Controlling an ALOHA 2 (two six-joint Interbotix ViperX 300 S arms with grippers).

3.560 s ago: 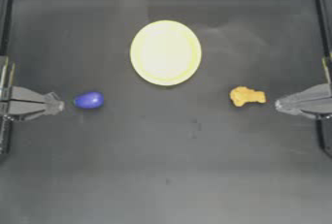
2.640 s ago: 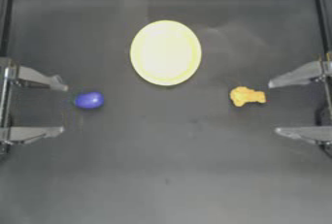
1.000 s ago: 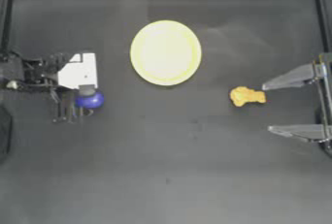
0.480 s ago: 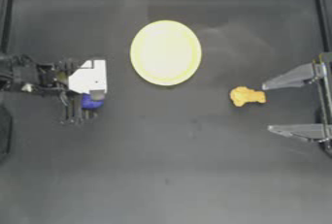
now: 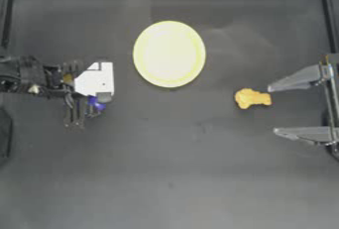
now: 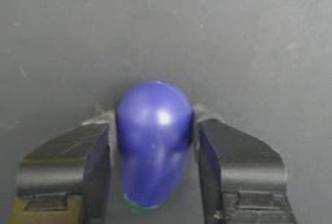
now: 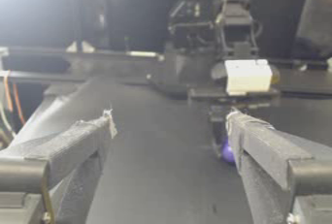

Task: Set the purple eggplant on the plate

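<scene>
From above, the left tool (image 5: 92, 105) is sitting low at the left side of the desk (image 5: 172, 173), covering nearly all of the purple eggplant (image 5: 98, 105), of which only a small blue sliver is showing beside the white wrist block; the plate (image 5: 169, 53) is lying well apart, toward the far middle, bare. The right tool (image 5: 291, 108) is waiting at the right edge with its 2 jaws spread wide, near a lumpy orange piece (image 5: 251, 98). This view is giving the route to the plate but is hiding the grip itself. The left wrist view is supplying that: the purple eggplant (image 6: 154, 143) is standing between the 2 jaws, which are pinching its flanks, with the rounded end poking out beyond the tips. Judging from the glossy, tapering skin, the likeliest failure is the eggplant squirting forward out of the pinch during the lift or the swing, or rolling off the plate on release. The right wrist view is looking across the desk and is showing the left arm's white block (image 7: 246, 76) with a purple speck (image 7: 227, 153) low beneath it; whether it is clear of the surface cannot be told.
</scene>
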